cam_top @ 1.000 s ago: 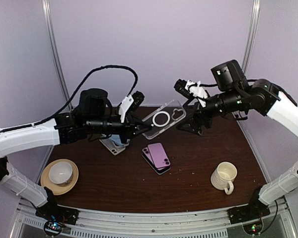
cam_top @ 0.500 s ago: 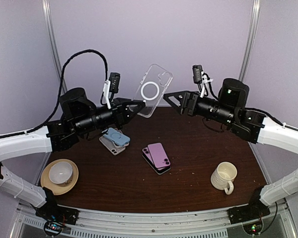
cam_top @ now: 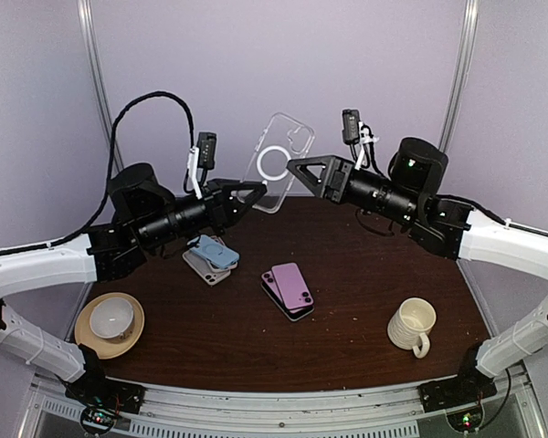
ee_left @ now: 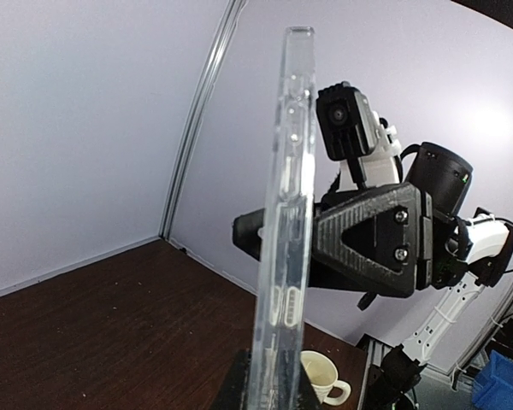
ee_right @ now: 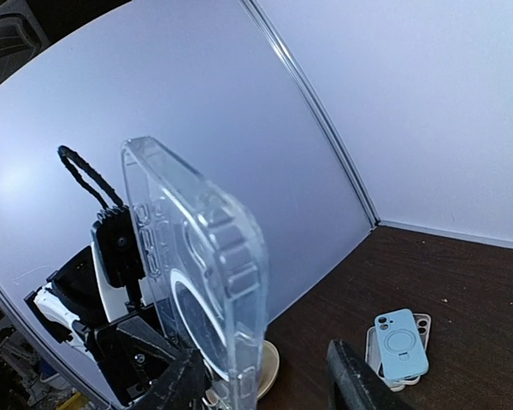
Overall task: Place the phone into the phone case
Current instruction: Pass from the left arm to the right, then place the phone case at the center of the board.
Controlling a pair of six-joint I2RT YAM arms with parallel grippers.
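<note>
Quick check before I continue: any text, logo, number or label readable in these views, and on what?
No readable text in any view.
On the clear phone case: no lettering seen.
On the purple phone, blue case and mug: no markings seen.

This is a robotics lab cell — a built test rig, not a lived-in room. Plain pale wall panels [cam_top: 365,73] close in a dark wooden table [cam_top: 347,310], with bare metal poles [cam_top: 96,100] standing in the corners. An aluminium rail [cam_top: 283,406] runs along the near edge, where the left arm [cam_top: 36,260] and right arm [cam_top: 511,246] are bolted down beside small circuit boards [cam_top: 98,418] with lit LEDs. A thick black cable [cam_top: 128,119] loops loose in the air. The tabletop holds only set-out props — purple phones [cam_top: 290,289], a stack of cases [cam_top: 210,255], a cup on a saucer [cam_top: 110,318], a ribbed mug [cam_top: 412,325]. The left wrist view catches a blue storage bin [ee_left: 504,380] beyond the cell.
</note>
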